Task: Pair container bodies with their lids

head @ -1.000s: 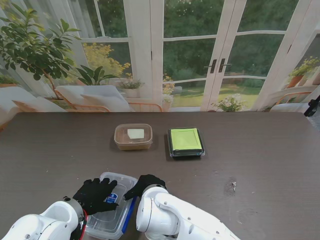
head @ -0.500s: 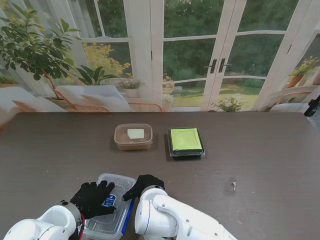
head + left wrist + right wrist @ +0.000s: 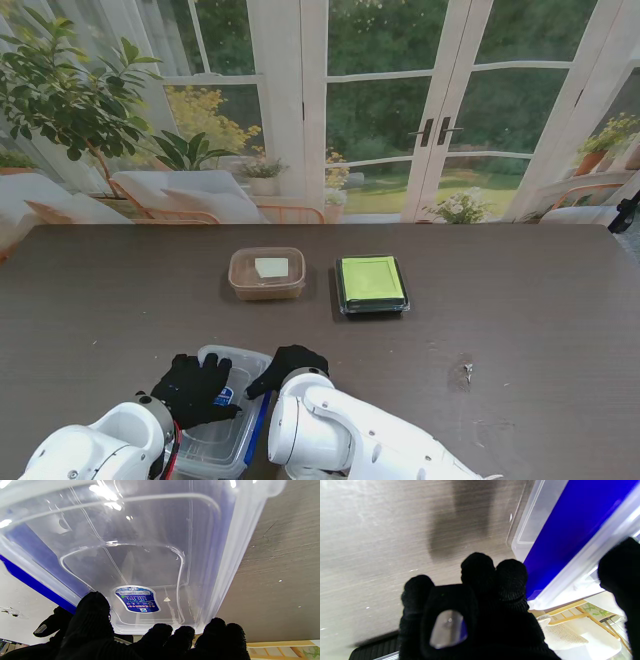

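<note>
Fingers of your left hand [image 3: 197,389] lie spread flat on top of the clear plastic box [image 3: 222,415], pressing on it rather than wrapped around it, so treat that hand as apart and holding nothing. From the left wrist view you see those black-gloved fingertips [image 3: 160,632] reaching over the box's far end, with a blue sticker [image 3: 137,599] just ahead of them on the clear surface and a blue strip [image 3: 30,580] running along one long edge. Just right of that hand, your right hand [image 3: 288,367] sits against the box's right edge; its thumb points toward the left hand while the other fingers curl toward the table [image 3: 520,320]. The right wrist view shows curled fingers [image 3: 492,577] beside the blue strip [image 3: 560,530], with the thumb [image 3: 623,567] across the box's rim, but you cannot tell from these views whether that hand actually grips the rim. Farther from you than both hands, well apart from them, a tan tub [image 3: 266,273] with its lid on stands beyond the left hand, and a black tray with a green lid [image 3: 371,283] stands beside it, beyond the right hand.
</note>
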